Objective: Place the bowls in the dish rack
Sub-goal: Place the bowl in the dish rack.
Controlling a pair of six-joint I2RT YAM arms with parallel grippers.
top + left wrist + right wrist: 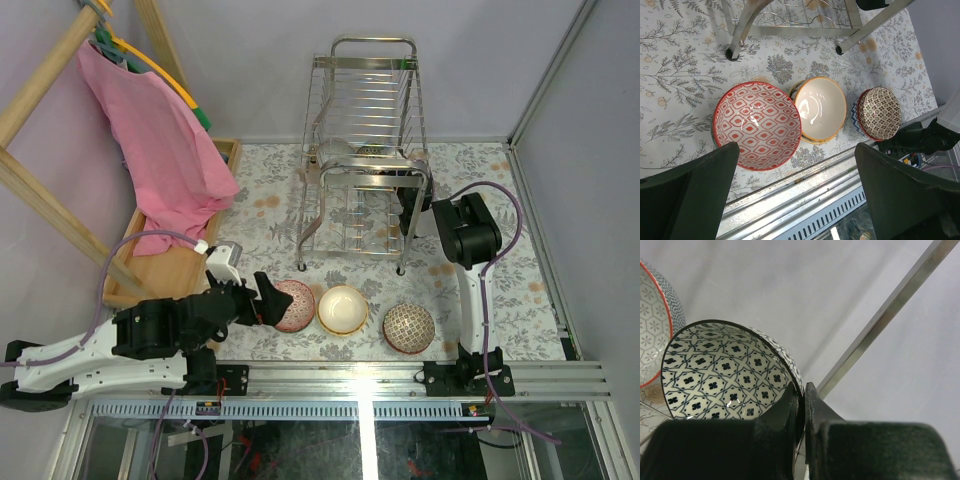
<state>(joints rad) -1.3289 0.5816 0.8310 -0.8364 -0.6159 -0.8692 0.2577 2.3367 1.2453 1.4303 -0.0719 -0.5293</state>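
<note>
Pink cloth hanging below a yellow hanger on a slanted wooden frame at far left, its lower end trailing over a shallow wooden tray that is sitting on a floral-printed table covering, with a ridged metal rail running along the near edge.

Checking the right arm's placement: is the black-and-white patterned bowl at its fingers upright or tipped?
Tipped on edge: the patterned bowl faces its inside sideways, rim pinched by the right gripper.
</note>
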